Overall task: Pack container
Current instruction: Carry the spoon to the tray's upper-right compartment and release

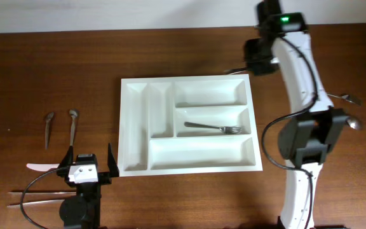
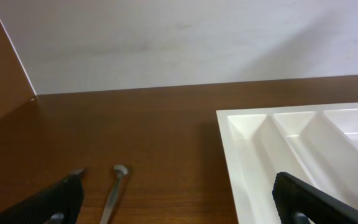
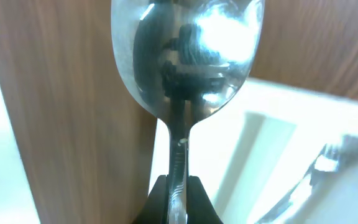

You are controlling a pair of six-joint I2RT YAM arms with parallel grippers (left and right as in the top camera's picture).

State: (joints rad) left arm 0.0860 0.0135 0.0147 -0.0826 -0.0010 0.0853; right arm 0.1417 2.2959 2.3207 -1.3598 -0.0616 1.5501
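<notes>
I had the right gripper (image 3: 178, 190) clamped on a spoon (image 3: 185, 56) by the container (image 1: 135, 127), and the left gripper (image 1: 88, 160) sat with jaws wide apart.

Tray (image 1: 189, 124) is open from above: four compartments bare, a fork (image 1: 215, 128) lies in the middle crosswise one. Right arm (image 1: 304, 83) arcs along the tray's right edge. Right claw (image 3: 178, 196) with held spoon (image 3: 185, 56) hangs at the far right corner. Left claw (image 1: 89, 151), jaws wide, sits just beside the near left corner. Loose spoon (image 1: 48, 125) and second loose spoon (image 1: 73, 122) lie beyond it on the worktop (image 1: 170, 197).
</notes>
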